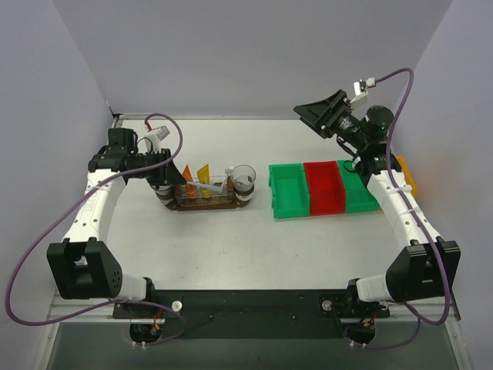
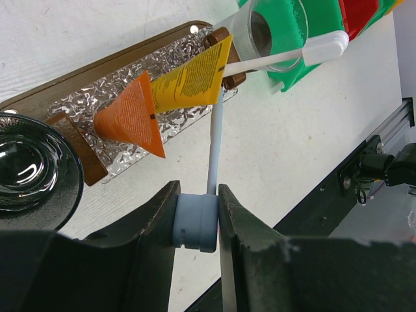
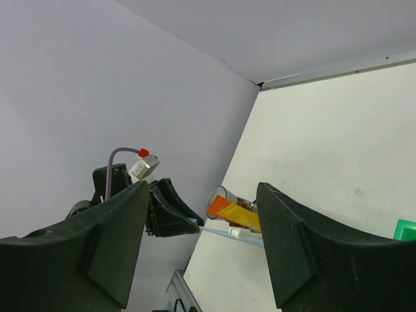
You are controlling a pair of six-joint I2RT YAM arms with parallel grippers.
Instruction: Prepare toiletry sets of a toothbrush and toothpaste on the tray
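White table [image 1: 231, 247], lilac walls [image 1: 231, 54]. The tray [image 2: 97, 70] lies left of centre, only a little apart from the green bins [image 1: 289, 193] and the red bin [image 1: 323, 189] lined up on the right.

The left claw [image 2: 197, 195] is clamped tight on the thick pale end of a brush [image 2: 215, 140]. Its thin shaft slants over the tray's near edge, up to the lower edge of a yellower tube [image 2: 188, 78]. That tube and an orange tube [image 2: 130, 120] lean on the tray's crinkled silver middle. They crowd the gap between a cup [image 2: 32, 166] just beside the claw and a far cup [image 2: 273, 26].

A second brush [image 2: 279, 60] crosses the far cup; I cannot tell whether it sits inside.

The right claw [image 1: 322, 114] hangs high beyond the bins, spread wide and holding nothing.
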